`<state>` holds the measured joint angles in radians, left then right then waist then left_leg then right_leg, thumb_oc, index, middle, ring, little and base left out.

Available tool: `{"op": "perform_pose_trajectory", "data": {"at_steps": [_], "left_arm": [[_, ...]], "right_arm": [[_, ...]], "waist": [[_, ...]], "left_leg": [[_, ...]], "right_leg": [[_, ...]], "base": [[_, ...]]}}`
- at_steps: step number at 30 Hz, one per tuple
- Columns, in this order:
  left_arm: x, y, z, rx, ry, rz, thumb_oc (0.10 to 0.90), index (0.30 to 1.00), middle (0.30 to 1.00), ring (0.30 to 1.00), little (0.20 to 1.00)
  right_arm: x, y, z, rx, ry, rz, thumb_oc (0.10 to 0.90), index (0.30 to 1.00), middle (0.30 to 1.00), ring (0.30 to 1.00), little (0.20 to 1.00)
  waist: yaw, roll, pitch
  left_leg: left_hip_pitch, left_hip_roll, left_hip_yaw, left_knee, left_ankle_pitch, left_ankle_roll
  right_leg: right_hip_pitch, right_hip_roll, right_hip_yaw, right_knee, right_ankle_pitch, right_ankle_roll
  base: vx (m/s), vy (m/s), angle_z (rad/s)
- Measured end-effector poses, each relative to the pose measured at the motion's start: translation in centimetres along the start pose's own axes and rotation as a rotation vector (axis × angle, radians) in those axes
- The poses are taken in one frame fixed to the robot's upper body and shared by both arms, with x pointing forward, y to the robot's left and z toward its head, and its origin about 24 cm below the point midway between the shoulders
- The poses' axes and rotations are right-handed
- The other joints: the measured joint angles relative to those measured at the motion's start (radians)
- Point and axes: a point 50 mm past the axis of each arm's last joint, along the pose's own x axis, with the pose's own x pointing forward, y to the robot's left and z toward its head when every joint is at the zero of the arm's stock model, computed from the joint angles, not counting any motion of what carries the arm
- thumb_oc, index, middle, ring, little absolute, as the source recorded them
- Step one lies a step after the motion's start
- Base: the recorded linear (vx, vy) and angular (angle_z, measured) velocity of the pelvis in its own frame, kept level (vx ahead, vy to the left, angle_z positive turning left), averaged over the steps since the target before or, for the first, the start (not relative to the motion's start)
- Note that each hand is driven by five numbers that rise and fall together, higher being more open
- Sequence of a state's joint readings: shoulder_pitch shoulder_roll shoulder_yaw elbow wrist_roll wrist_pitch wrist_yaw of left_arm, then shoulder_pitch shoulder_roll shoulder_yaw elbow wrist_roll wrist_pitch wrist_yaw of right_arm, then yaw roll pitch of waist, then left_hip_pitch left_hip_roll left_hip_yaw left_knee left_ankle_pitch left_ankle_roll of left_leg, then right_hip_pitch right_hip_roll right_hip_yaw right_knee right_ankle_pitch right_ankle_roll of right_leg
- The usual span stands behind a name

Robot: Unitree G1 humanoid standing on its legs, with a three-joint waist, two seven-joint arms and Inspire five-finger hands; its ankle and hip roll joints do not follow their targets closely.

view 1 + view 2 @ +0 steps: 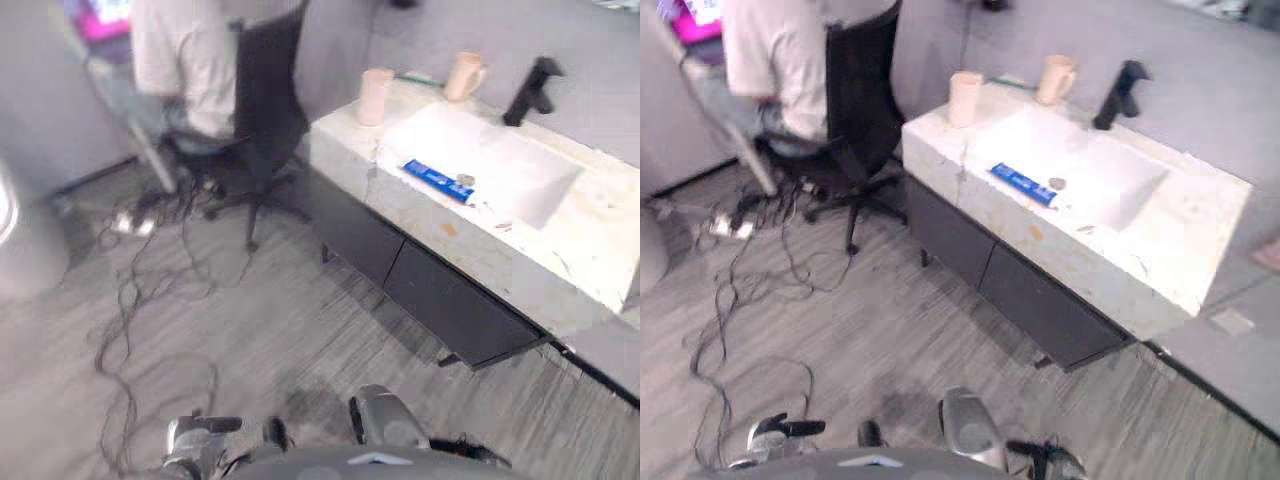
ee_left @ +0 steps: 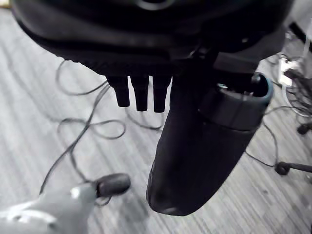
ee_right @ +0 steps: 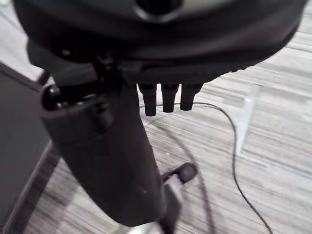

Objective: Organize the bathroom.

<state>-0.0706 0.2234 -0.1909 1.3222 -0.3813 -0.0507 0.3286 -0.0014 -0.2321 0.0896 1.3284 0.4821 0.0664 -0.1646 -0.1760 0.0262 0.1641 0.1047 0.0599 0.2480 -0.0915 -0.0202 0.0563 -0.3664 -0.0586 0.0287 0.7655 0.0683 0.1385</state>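
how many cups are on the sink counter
2. One cup stands at the counter's far corner nearest the person in the office chair; the other cup stands along the back edge, between the first cup and the black faucet. None looks hidden.

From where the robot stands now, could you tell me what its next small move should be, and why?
Probably step toward the vanity. Both hands hang low over the floor, the left hand and right hand holding nothing, fingers relaxed. The blue tube lying just in front of the basin and the two cups on the counter look too far to reach.
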Motion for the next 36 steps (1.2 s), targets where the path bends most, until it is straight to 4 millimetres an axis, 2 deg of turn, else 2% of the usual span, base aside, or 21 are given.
{"op": "perform_pose_trajectory", "data": {"at_steps": [2,3,4,5,7,10,11,12,13,14,15,17,20,21,23,24,25,27,29,31,36], "left_arm": [[0.2,0.6,1.0,-0.007,-0.040,0.014,0.800,0.900,0.900,0.900,0.900],[0.3,1.3,0.8,-0.003,-0.032,0.031,0.800,0.900,0.900,0.900,0.900],[0.4,1.5,0.4,-0.001,-0.015,0.040,0.800,0.900,0.900,0.900,0.900],[0.4,2.3,-0.1,0.004,-0.004,0.066,0.800,0.900,0.900,0.900,0.900],[0.2,2.2,-1.4,0.008,0.025,0.064,0.800,0.900,0.900,0.900,0.900],[-0.1,0.5,-1.5,0.002,0.026,0.019,0.800,0.900,0.900,0.900,0.900],[-0.2,0.5,-2.2,0.012,0.039,0.018,0.800,0.900,0.900,0.900,0.900],[-0.2,0.6,-1.9,0.016,0.027,0.020,0.800,0.900,0.900,0.900,0.900],[-0.2,0.8,-2.5,0.030,0.035,0.026,0.800,0.900,0.900,0.900,0.900],[-0.4,0.5,-2.7,0.030,0.042,0.012,0.800,0.900,0.900,0.900,0.900],[-0.6,-0.4,-2.9,0.028,0.043,-0.017,0.800,0.900,0.900,0.900,0.900],[-0.7,-1.1,-2.7,0.019,0.039,-0.040,0.800,0.900,0.900,0.900,0.900],[-0.6,-1.0,-1.9,0.019,0.018,-0.034,0.800,0.900,0.900,0.900,0.900],[-0.5,-0.9,-1.4,0.025,-0.001,-0.036,0.800,0.900,0.900,0.900,0.900],[-0.4,-1.3,-0.1,0.014,-0.032,-0.045,0.800,0.900,0.900,0.900,0.900],[-0.5,-1.6,0.0,0.006,-0.029,-0.052,0.800,0.900,0.900,0.900,0.900],[-0.5,-1.9,-0.1,0.009,-0.025,-0.067,0.800,0.900,0.900,0.900,0.900],[-0.5,-1.8,-0.3,0.014,-0.023,-0.072,0.800,0.900,0.900,0.900,0.900],[-0.4,-1.1,-0.5,0.017,-0.021,-0.057,0.800,0.900,0.900,0.900,0.900],[-0.3,-0.1,-2.0,0.019,0.019,-0.031,0.800,0.900,0.900,0.900,0.900],[-0.2,0.5,-1.8,0.002,0.012,-0.015,0.800,0.900,0.900,0.900,0.900]], "right_arm": [[0.0,0.0,-0.9,-0.005,0.025,0.009,0.800,0.900,0.900,0.900,0.900],[0.0,0.2,-0.7,-0.003,0.012,0.018,0.800,0.900,0.900,0.900,0.900],[-0.1,0.1,-1.2,-0.002,0.015,0.030,0.800,0.900,0.900,0.900,0.900],[-0.1,0.3,-1.3,0.005,0.009,0.039,0.800,0.900,0.900,0.900,0.900],[-0.1,0.0,-1.9,0.005,0.020,0.037,0.800,0.900,0.900,0.900,0.900],[-0.2,-1.1,-3.9,-0.022,0.073,0.012,0.800,0.900,0.900,0.900,0.900],[-0.3,-1.1,-4.5,-0.021,0.090,0.010,0.800,0.900,0.900,0.900,0.900],[-0.3,-1.0,-4.9,-0.021,0.103,0.014,0.800,0.900,0.900,0.900,0.900],[-0.4,-0.9,-5.5,-0.023,0.114,0.017,0.800,0.900,0.900,0.900,0.900],[-0.4,-1.2,-5.1,-0.036,0.100,0.011,0.800,0.900,0.900,0.900,0.900],[-0.2,-1.6,-3.9,-0.054,0.063,0.000,0.800,0.900,0.900,0.900,0.900],[0.1,-1.8,-1.0,-0.063,-0.032,-0.001,0.800,0.900,0.900,0.900,0.900],[0.0,-1.0,1.6,-0.063,-0.122,0.020,0.800,0.900,0.900,0.900,0.900],[0.0,-0.5,2.6,-0.077,-0.144,0.031,0.800,0.900,0.900,0.900,0.900],[-0.2,0.2,4.3,-0.076,-0.192,0.044,0.800,0.900,0.900,0.900,0.900],[-0.2,0.1,4.7,-0.072,-0.200,0.036,0.800,0.900,0.900,0.900,0.900],[-0.1,-0.3,4.3,-0.071,-0.189,0.016,0.800,0.900,0.900,0.900,0.900],[-0.1,-0.2,3.6,-0.074,-0.171,0.014,0.800,0.900,0.900,0.900,0.900],[-0.1,0.3,2.0,-0.077,-0.127,0.026,0.800,0.900,0.900,0.900,0.900],[-0.1,1.0,0.8,-0.110,-0.097,0.047,0.800,0.900,0.900,0.900,0.900],[-0.2,0.9,-2.3,-0.110,-0.008,0.042,0.800,0.900,0.900,0.900,0.900]], "waist": [[-0.027,0.000,0.003],[-0.021,0.000,0.003],[-0.020,-0.015,0.006],[-0.017,-0.043,0.008],[-0.027,-0.059,0.004],[-0.050,-0.034,-0.012],[-0.045,-0.032,-0.023],[-0.045,-0.051,-0.031],[-0.044,-0.077,-0.055],[-0.039,-0.084,-0.066],[-0.014,-0.069,-0.069],[0.020,-0.033,-0.070],[0.019,-0.028,-0.069],[0.044,-0.033,-0.069],[0.069,-0.027,-0.041],[0.073,-0.009,-0.036],[0.071,0.027,-0.040],[0.070,0.035,-0.036],[0.070,0.009,-0.029],[0.077,-0.005,-0.026],[0.063,-0.026,-0.036]], "left_leg": [[0.021,-0.036,0.059,0.001,-0.043,-0.007],[0.027,-0.045,0.099,0.000,-0.061,-0.034],[0.042,-0.072,0.139,0.001,-0.061,-0.032],[0.069,-0.100,0.195,0.000,-0.088,-0.034],[0.103,-0.124,0.252,0.005,-0.096,-0.012],[0.136,-0.109,0.221,0.056,-0.132,-0.027],[0.136,-0.084,0.225,0.129,-0.105,-0.140],[0.111,-0.075,0.206,0.222,-0.120,-0.160],[0.068,-0.063,0.173,0.369,-0.127,-0.168],[-0.010,-0.051,0.101,0.584,-0.125,-0.164],[-0.092,-0.030,0.035,0.725,-0.136,-0.172],[-0.139,-0.030,-0.020,0.631,-0.175,-0.163],[-0.160,-0.018,-0.075,0.360,-0.122,-0.136],[-0.134,-0.033,-0.169,0.146,-0.069,-0.118],[-0.156,-0.035,-0.233,0.055,0.004,-0.115],[-0.150,-0.029,-0.252,0.023,0.025,-0.109],[-0.131,-0.010,-0.232,0.002,0.052,-0.099],[-0.125,0.002,-0.195,0.002,0.103,-0.099],[-0.096,-0.008,-0.118,0.001,0.116,-0.076],[-0.062,-0.013,-0.041,0.001,0.086,-0.068],[-0.038,-0.018,-0.029,0.005,0.080,-0.063]], "right_leg": [[-0.051,-0.024,-0.087,-0.079,-0.077,-0.007],[-0.025,-0.041,-0.164,-0.258,-0.104,-0.007],[0.025,-0.046,-0.273,-0.502,-0.101,-0.010],[0.043,-0.058,-0.359,-0.606,-0.101,0.001],[0.059,-0.050,-0.420,-0.644,-0.081,-0.006],[0.090,-0.016,-0.339,-0.583,-0.045,-0.055],[0.140,-0.001,-0.332,-0.563,-0.058,-0.076],[0.163,-0.001,-0.317,-0.568,-0.069,-0.095],[0.202,-0.008,-0.281,-0.617,-0.024,-0.158],[0.267,0.012,-0.244,-0.683,0.026,-0.218],[0.298,0.034,-0.204,-0.736,0.043,-0.239],[0.335,0.058,-0.126,-0.788,0.066,-0.251],[0.377,0.061,-0.042,-0.817,0.055,-0.237],[0.374,0.061,0.024,-0.838,0.052,-0.232],[0.370,0.069,0.099,-0.841,0.055,-0.216],[0.364,0.080,0.116,-0.840,0.047,-0.204],[0.367,0.094,0.108,-0.841,0.037,-0.189],[0.358,0.074,0.043,-0.815,0.014,-0.159],[0.349,0.009,-0.074,-0.793,-0.005,-0.128],[0.336,-0.030,-0.152,-0.772,-0.019,-0.099],[0.383,-0.042,-0.163,-0.822,0.021,-0.053]], "base": [[0.49,0.103,-0.81],[0.41,0.077,-1.02],[0.48,0.111,-1.24],[0.37,0.096,-1.12],[0.35,0.069,-0.82],[0.28,0.018,-0.14],[0.26,-0.012,-0.05],[0.23,0.047,-0.21],[0.25,0.132,-0.26],[0.26,0.188,-0.65],[0.13,0.148,-0.93],[0.12,0.165,-1.31],[0.19,0.286,-0.98],[0.12,0.178,-1.35],[0.15,0.224,-1.41],[0.14,0.180,-1.00],[0.12,0.141,-0.95],[0.06,0.068,-0.68],[0.05,0.062,-0.90],[0.01,-0.001,-1.08],[0.01,-0.039,-0.12]]}}
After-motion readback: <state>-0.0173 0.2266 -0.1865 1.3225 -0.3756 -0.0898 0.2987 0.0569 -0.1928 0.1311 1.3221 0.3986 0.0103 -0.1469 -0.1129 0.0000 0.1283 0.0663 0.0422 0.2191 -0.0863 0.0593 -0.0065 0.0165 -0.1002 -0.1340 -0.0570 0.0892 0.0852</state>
